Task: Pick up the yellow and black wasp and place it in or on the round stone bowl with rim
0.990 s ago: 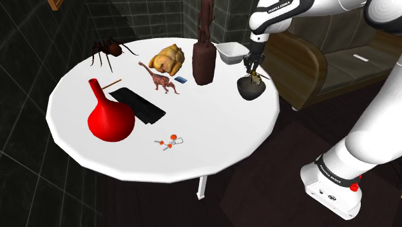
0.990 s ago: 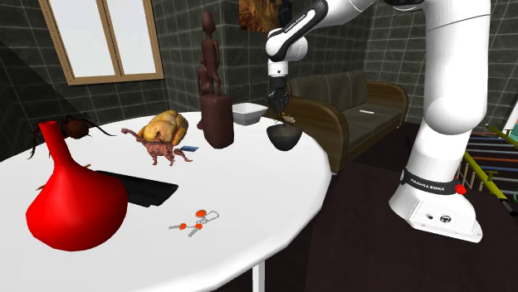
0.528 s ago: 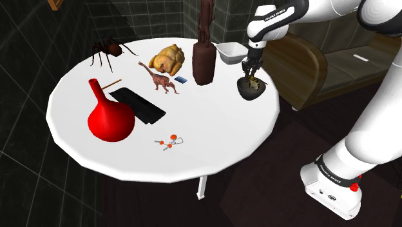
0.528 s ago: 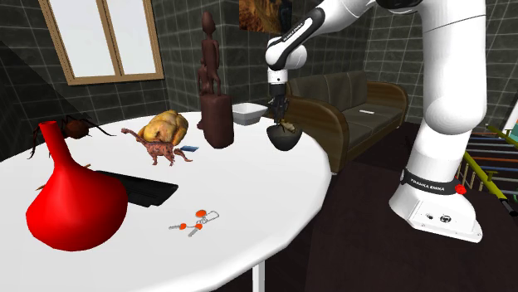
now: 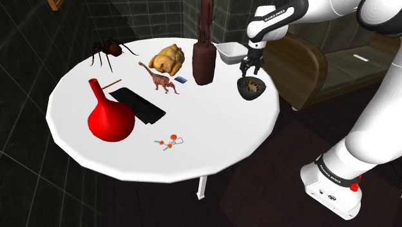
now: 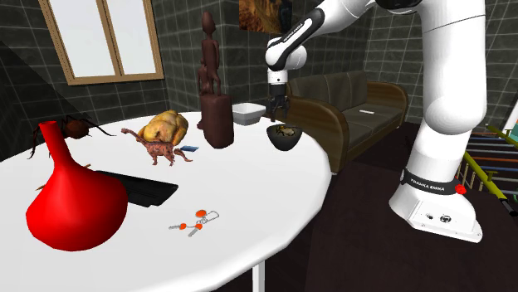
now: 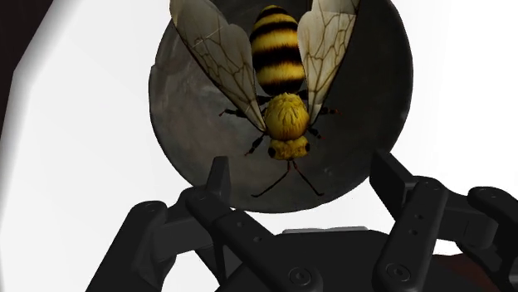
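- The jaws were sunk in the bowl (image 5: 250, 95) half a second ago with the wasp (image 7: 280, 79) between them. They have since come up and now hang just above the bowl's rim.
- They are released. In the wrist view the two black fingers (image 7: 221, 187) stand wide apart with nothing clasped, and neither touches the wasp.
- The wasp lies inside the bowl, belly down on the dark grey bottom. Its wings spread toward the walls and its head points toward the jaws. In the shoulder view it shows as a yellowish fleck within the rim.
- The bowl sits where it sat before, near the edge of the table (image 5: 212, 135) on the side of the sofa (image 5: 322, 45). It is just beside the white dish (image 5: 230, 51) and near the brown statue (image 5: 203, 61), and it has not tipped or slid.
- The placing looks done, since the wasp rests on its own in the right vessel with nothing holding it.
- Probably the only step left is to draw the arm clear, straight up. The wings reach close to the rim, so a sideways move could catch one and drag the wasp out.
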